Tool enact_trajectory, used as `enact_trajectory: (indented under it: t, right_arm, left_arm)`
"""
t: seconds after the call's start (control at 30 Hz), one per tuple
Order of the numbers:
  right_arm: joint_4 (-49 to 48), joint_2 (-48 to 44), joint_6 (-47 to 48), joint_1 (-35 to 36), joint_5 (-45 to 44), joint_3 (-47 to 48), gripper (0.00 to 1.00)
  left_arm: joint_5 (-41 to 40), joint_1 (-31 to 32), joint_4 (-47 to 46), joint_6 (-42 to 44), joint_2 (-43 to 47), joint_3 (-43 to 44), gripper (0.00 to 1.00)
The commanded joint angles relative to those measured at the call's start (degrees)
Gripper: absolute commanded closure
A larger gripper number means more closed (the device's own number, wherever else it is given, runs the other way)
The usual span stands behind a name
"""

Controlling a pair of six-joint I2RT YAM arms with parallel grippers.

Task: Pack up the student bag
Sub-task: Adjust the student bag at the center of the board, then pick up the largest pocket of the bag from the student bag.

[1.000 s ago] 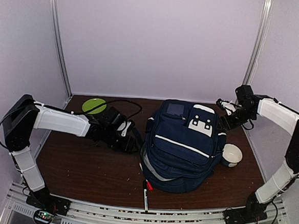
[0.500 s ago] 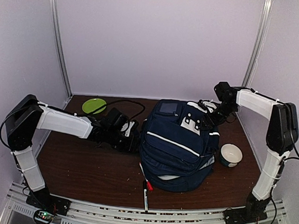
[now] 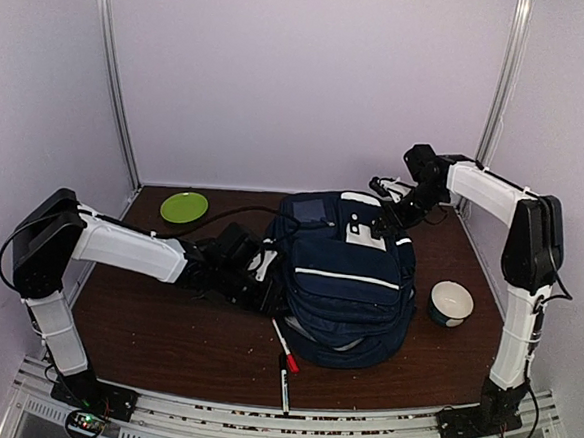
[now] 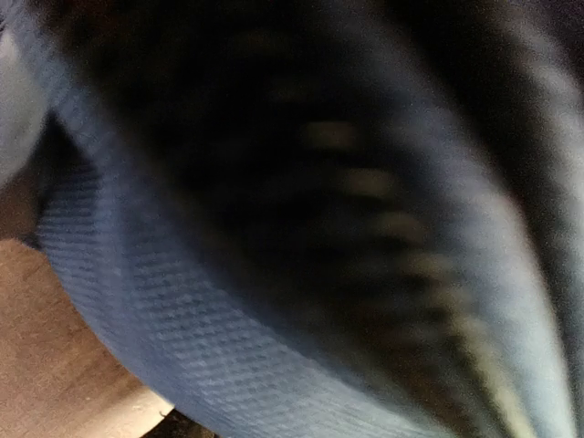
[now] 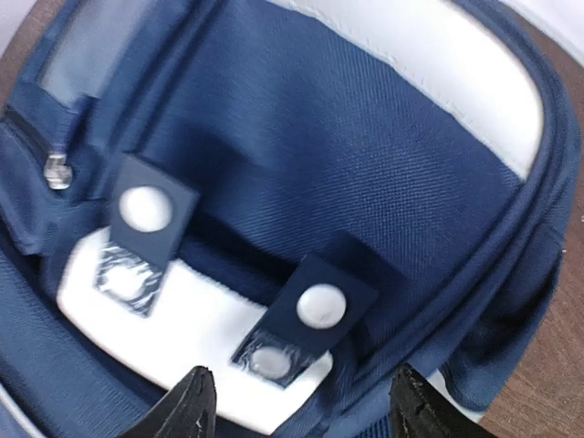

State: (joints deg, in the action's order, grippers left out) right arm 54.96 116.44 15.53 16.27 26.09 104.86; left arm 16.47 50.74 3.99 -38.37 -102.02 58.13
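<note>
Student bag (image 3: 343,283), on table (image 3: 164,330): right fingers (image 5: 196,406) spread over its buckle patch (image 5: 182,315); left fingers (image 3: 266,267) at its side, state unclear.

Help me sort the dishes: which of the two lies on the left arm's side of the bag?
The flat green plate, at the back left. The deep white bowl stands on the other side of the bag.

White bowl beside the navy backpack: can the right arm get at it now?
Probably yes: the small white bowl stands clear on that arm's side, and the right gripper, open over the navy-blue fabric backpack, holds nothing.
</note>
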Motion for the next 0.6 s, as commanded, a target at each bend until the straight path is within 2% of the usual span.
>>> enact_trajectory:
  t: [0.0,0.33,0.47,0.57]
  right_arm:
    - [0.8,-9.3,-1.1,-2.2,3.1,-0.4,0.34]
    - [-2.5,-31.1,1.6,-2.2,6.2,-17.2,0.33]
    - [-4.4,-39.4,6.0,3.3,4.8,-24.4,0.35]
    - [-7.9,-45.3,10.0,10.0,1.5,-30.7,0.36]
  left_arm:
    - [-1.7,0.5,1.0,3.7,2.7,2.0,0.42]
    - [-6.1,0.5,10.5,3.7,16.9,-11.2,0.4]
    - [-10.8,0.4,13.6,3.2,24.1,-13.4,0.39]
    - [-13.9,0.0,13.3,4.0,26.7,-13.6,0.29]
